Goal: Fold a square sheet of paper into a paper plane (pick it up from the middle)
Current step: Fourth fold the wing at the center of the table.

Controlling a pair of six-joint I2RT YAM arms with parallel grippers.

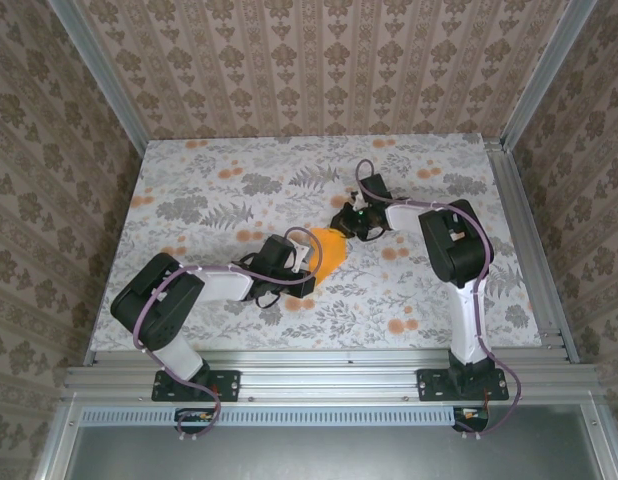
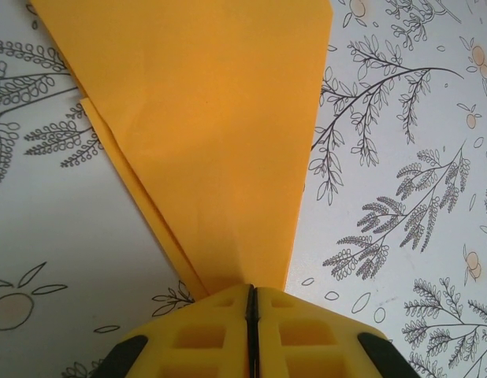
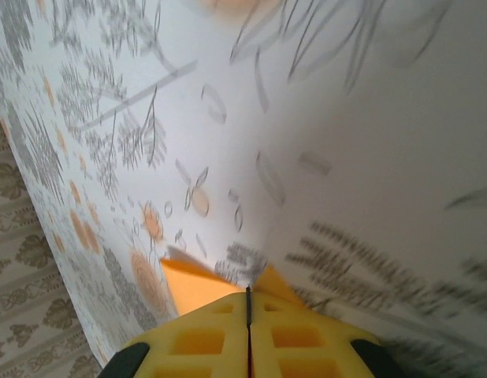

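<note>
In the left wrist view the orange paper (image 2: 220, 142) runs off the edge at 12 o'clock, and its narrow end vanishes inside the left gripper (image 2: 252, 291) at 6 o'clock. In the right wrist view the tablecloth (image 3: 369, 157) blurs toward 3 o'clock, and the right gripper (image 3: 248, 293) hides most of the paper.

My right pincer (image 3: 248, 298), yellow jaws pressed flat together, pinches a piece of orange paper (image 3: 190, 282), its corners poking out on either side of the tips. Beyond, the floral tablecloth (image 3: 346, 157) runs tilted and blurred. Patterned wallpaper (image 3: 23, 315) sits lower left.
</note>
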